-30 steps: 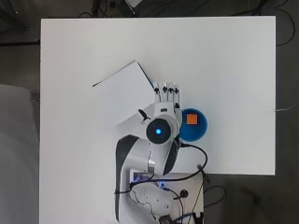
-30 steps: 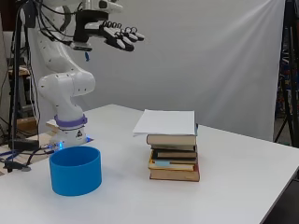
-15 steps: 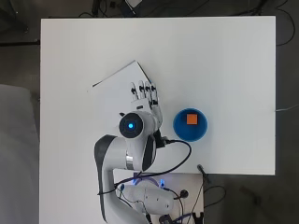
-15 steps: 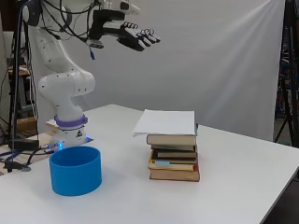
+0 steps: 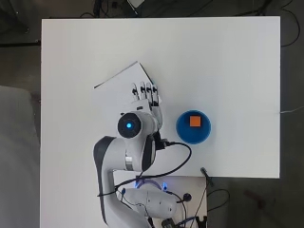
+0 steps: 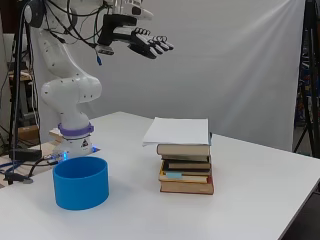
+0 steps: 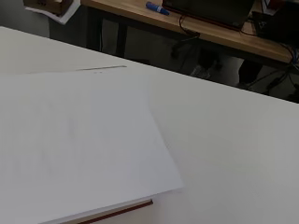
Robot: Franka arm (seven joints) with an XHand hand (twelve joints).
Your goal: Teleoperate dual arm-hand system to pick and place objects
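Observation:
My hand [image 5: 148, 98] [image 6: 146, 44] is open and holds nothing; its fingers are stretched out. It hangs high over the near edge of a stack of books [image 6: 185, 166] topped by a white sheet [image 5: 118, 92] [image 6: 179, 132] [image 7: 79, 163]. A blue round bowl [image 5: 194, 128] [image 6: 81, 183] stands to the right of the stack in the overhead view. An orange cube [image 5: 194, 121] lies inside the bowl.
The white table [image 5: 213, 66] [image 6: 260, 200] [image 7: 233, 140] spreads around the stack and the bowl. Cables [image 5: 175, 161] trail at the arm's base. The wrist view shows a wooden bench [image 7: 196, 28] beyond the table's far edge.
The arm has swung left, from beside the bowl to further over the book stack. In the side view the hand has moved right. The bowl with the cube is uncovered.

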